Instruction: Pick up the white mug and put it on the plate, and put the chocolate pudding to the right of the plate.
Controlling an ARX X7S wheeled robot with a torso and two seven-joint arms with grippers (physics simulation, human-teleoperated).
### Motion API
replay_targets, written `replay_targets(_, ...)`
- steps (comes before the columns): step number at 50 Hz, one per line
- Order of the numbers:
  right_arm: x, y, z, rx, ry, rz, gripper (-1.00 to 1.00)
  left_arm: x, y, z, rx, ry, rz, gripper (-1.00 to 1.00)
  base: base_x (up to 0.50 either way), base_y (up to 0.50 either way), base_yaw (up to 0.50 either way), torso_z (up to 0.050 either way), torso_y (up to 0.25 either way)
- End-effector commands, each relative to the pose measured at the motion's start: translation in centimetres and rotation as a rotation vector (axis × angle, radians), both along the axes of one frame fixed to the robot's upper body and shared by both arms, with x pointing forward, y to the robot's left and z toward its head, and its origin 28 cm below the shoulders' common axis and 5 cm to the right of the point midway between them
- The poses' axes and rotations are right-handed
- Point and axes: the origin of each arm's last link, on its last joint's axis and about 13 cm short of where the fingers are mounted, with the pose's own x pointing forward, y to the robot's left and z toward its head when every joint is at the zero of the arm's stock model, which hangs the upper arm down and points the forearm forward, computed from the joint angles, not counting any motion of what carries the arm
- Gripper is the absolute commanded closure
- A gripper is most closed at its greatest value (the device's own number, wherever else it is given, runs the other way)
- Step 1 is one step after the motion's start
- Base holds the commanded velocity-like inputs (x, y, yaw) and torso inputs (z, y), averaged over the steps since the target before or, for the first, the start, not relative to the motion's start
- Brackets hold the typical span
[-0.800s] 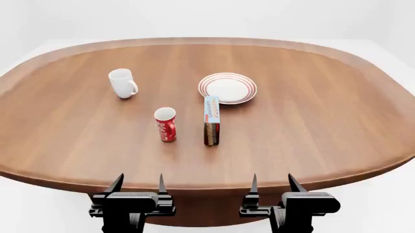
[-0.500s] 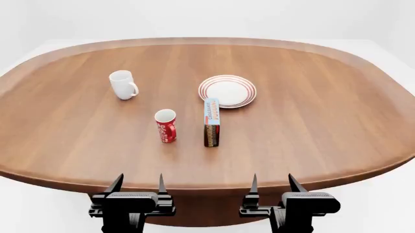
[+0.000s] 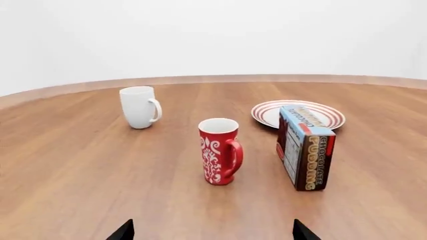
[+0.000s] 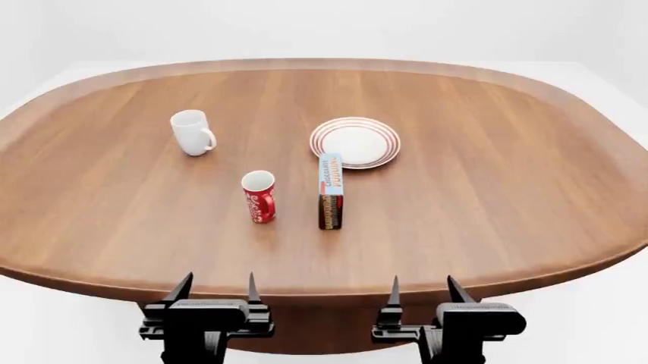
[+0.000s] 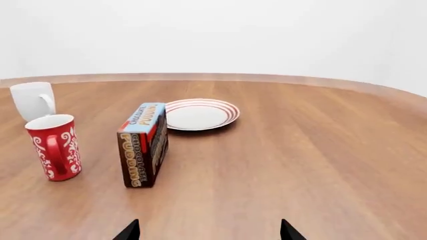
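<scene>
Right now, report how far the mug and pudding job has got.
Done: nothing. The glossy white ceramic mug stands on the wooden table, away from the empty red-ringed round plate. The blue-brown chocolate pudding carton stands before the plate. In hand: nothing; left gripper and right gripper are open. Both placements remain.

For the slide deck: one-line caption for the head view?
Both open grippers wait below the table's near edge; white mug, plate, chocolate pudding untouched.

Plain glossy white ceramic mug [image 4: 191,132] stands upright on the wooden table, far left, loop handle turned toward the plate side. Round white plate with red concentric rim rings [image 4: 356,142] lies flat near table centre, bare. Narrow light-blue-and-brown chocolate pudding carton [image 4: 330,191] stands upright just before the plate, orange lettering on its brown end
</scene>
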Motion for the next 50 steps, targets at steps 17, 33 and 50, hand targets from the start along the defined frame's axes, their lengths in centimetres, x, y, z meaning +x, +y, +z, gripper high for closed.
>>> replay_targets(17, 0.9, -5.1, 11.6, 0.039, -0.429, -0.254, -1.00, 0.6, 4.7, 10.5, 0.058, -0.433, 0.271, -1.00, 0.00, 0.00, 0.00, 0.000, 0.000)
replay_targets(33, -2.7, -7.6, 20.1, -0.003, -0.907, -0.350, -1.00, -2.8, 8.5, 19.0, 0.157, -0.892, 0.514, -1.00, 0.00, 0.00, 0.00, 0.000, 0.000)
replay_targets(50, -4.7, -7.6, 22.2, -0.091, -1.071, -0.335, -1.00, -4.1, 9.2, 19.9, 0.205, -0.976, 0.571, -1.00, 0.24, 0.00, 0.00, 0.000, 0.000)
